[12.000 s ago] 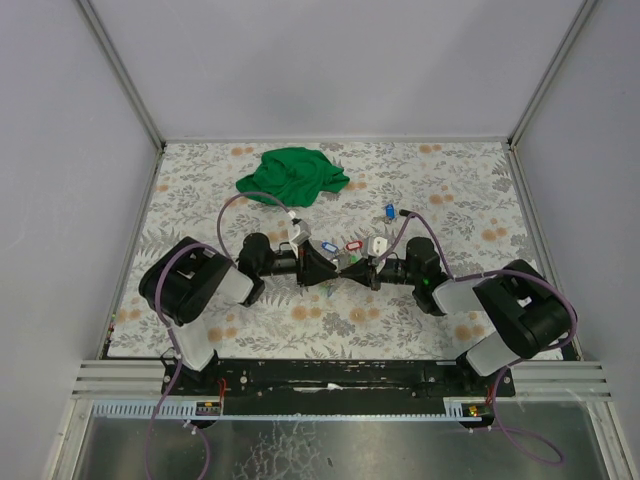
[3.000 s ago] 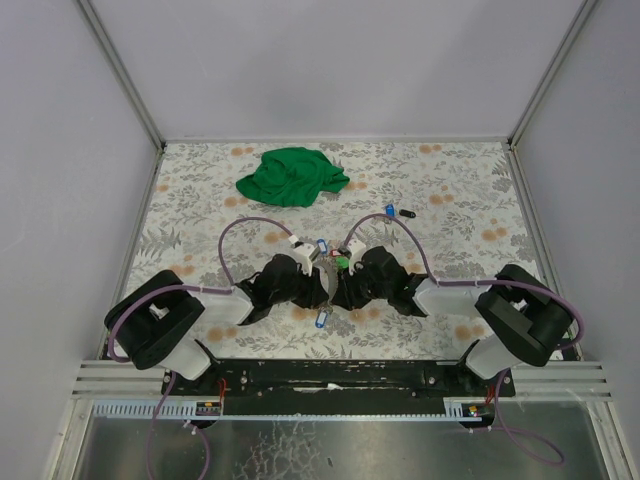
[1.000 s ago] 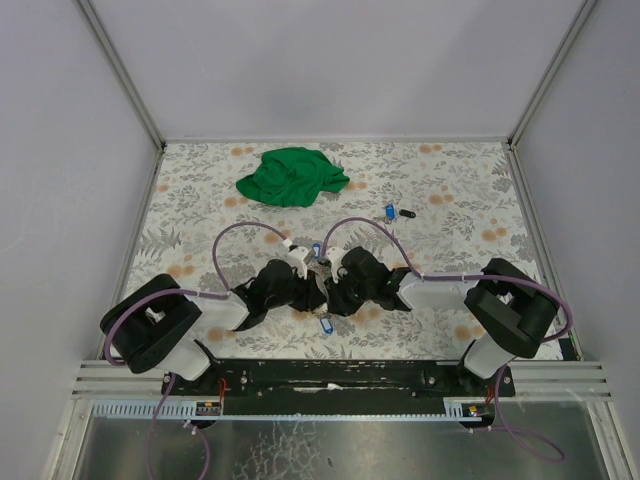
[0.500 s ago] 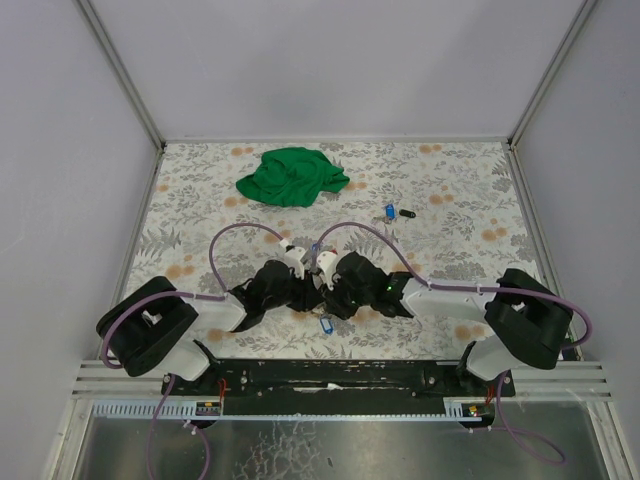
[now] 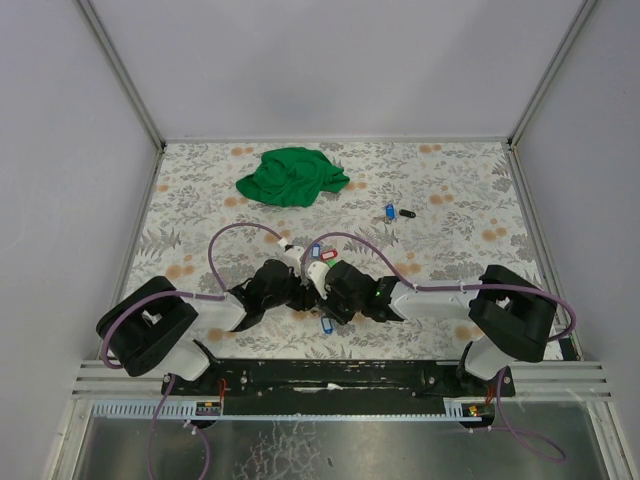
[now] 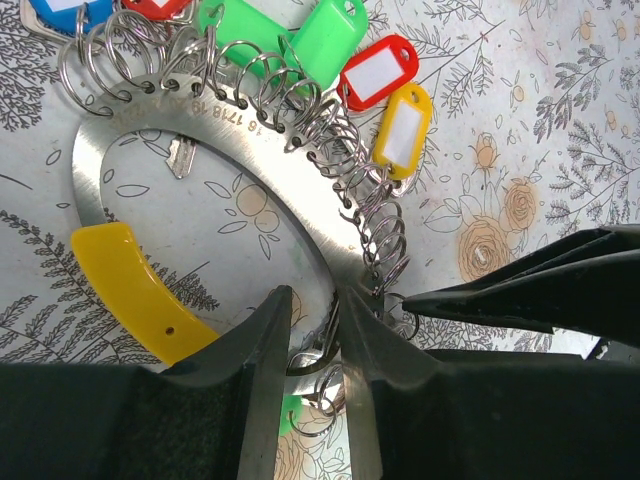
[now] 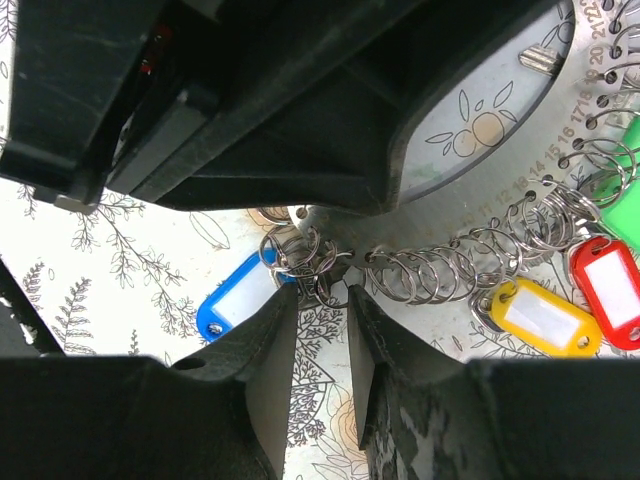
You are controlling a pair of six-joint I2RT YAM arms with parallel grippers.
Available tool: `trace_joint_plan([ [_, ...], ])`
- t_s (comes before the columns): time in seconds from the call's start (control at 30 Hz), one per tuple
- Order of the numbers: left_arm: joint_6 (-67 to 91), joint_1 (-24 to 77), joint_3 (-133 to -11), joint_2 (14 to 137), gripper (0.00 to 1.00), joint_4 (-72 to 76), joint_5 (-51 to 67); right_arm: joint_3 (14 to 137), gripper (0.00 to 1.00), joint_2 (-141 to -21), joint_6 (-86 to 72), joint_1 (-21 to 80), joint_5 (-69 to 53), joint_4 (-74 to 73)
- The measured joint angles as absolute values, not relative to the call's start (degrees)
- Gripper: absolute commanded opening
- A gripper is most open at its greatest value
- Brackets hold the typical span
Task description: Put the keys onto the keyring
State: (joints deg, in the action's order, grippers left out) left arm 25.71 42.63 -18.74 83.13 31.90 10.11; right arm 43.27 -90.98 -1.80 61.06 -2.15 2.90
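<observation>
In the left wrist view the keyring (image 6: 250, 160) is a flat steel band with a yellow grip (image 6: 130, 285), lying on the flowered table. Small split rings hang along it and carry green (image 6: 320, 40), red (image 6: 378, 72) and yellow (image 6: 405, 125) key tags. My left gripper (image 6: 312, 305) is shut on the band's end. My right gripper (image 7: 320, 300) is open, its fingertips just below a cluster of split rings on the keyring (image 7: 575, 95), next to a blue tag (image 7: 235, 295). From above, both grippers meet at the table's near middle, left gripper (image 5: 297, 283) and right gripper (image 5: 322, 285).
A crumpled green cloth (image 5: 292, 176) lies at the back left. A loose blue key (image 5: 389, 210) and a small black item (image 5: 407, 213) lie at the back right. Another blue tag (image 5: 324, 326) rests near the front edge under the grippers.
My right gripper has moved toward the front of the table, and its jaws have spread wider. The left gripper has held its grip and moved down and sideways.
</observation>
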Motion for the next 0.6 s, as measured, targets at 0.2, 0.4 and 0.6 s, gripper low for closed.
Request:
trace_joint_plan([
  [0.2, 25.74, 42.63, -18.74, 83.20, 0.25, 31.99, 10.52, 43.27, 0.31, -91.33, -0.30, 61.21, -0.91, 2.90],
  [0.4, 25.76, 42.63, -18.74, 83.59, 0.24, 32.40, 11.27, 43.27, 0.23, -92.05, 0.91, 61.25, -0.54, 4.05],
  [0.6, 25.93, 42.63, -18.74, 83.77, 0.23, 32.62, 11.64, 43.27, 0.07, -92.20, 1.48, 61.32, 0.91, 4.64],
])
